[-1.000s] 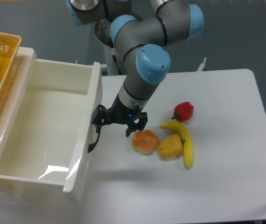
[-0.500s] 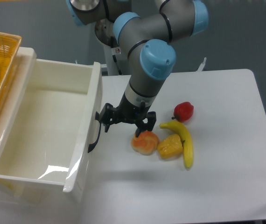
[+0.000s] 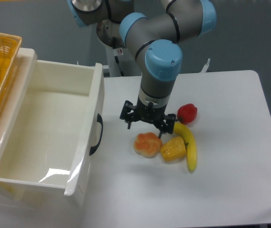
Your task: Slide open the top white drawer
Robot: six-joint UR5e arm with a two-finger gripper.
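Cream-white top white drawer (image 3: 54, 128) pulled well out at table's left, black handle (image 3: 97, 135) free. Gripper (image 3: 146, 124) spread wide, empty, above orange-brown bread roll; task judged complete.

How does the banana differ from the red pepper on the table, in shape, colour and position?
The banana is long, curved and yellow; the red pepper is short, rounded and red. The banana touches the yellow-orange piece beside it, while the red pepper lies farther back, just beyond the banana's upper end. Both rest on the white table, to the right of the open gripper.
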